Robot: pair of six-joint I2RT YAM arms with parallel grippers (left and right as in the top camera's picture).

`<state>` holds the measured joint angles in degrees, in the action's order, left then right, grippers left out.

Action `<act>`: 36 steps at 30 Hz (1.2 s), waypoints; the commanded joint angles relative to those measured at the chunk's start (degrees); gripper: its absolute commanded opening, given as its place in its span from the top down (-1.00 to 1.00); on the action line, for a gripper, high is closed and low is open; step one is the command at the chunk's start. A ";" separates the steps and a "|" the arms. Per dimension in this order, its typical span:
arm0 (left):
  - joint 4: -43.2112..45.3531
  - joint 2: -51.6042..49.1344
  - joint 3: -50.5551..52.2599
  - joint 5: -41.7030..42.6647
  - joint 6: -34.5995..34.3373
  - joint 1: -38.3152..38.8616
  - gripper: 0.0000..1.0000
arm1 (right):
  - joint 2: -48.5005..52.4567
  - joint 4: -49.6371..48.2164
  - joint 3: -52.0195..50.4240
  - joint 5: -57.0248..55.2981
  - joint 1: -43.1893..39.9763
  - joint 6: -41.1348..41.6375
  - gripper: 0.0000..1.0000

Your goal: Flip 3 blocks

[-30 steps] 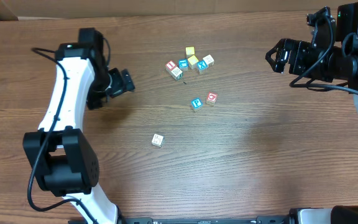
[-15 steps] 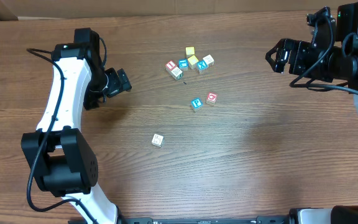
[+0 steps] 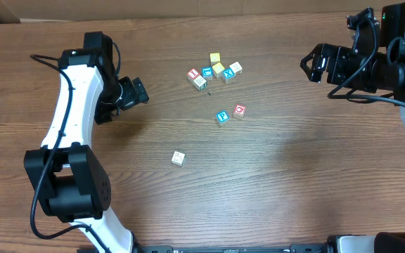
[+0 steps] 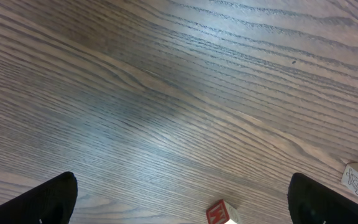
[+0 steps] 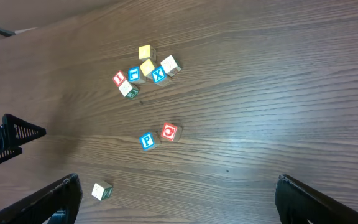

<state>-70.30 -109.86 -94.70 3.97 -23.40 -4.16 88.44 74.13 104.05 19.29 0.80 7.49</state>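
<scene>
- Overhead: the left gripper and right gripper both gape wide, holding nothing, above the table. The pale cube lies alone. The teal cube sits just beside the red-ring cube, near the cluster.
- Left wrist: spread fingers frame wood and a red-faced cube.
- Right wrist: all the blocks lie between wide-set fingertips.

The left arm has long white parts with big round black joints between them. A thin black cable runs along it. The left gripper is all black. The right arm is mostly black and boxy, with one white part and a tiny green light. The right gripper is black too.
</scene>
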 commanded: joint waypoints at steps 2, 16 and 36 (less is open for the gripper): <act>0.11 1.16 -1.14 -0.98 0.70 0.07 -1.00 | -1.27 -0.31 1.40 0.28 -0.17 0.22 -1.00; 0.11 1.16 -1.14 -0.98 0.70 0.07 -1.00 | -1.27 -6.88 1.40 -0.37 -0.17 1.66 -1.00; 0.11 1.16 -1.14 -0.98 0.70 0.07 -1.00 | -0.44 -18.53 -22.36 -4.87 25.05 29.31 0.11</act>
<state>-70.26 -109.86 -94.76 3.60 -23.40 -4.16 88.40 58.70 86.35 22.04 20.10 25.98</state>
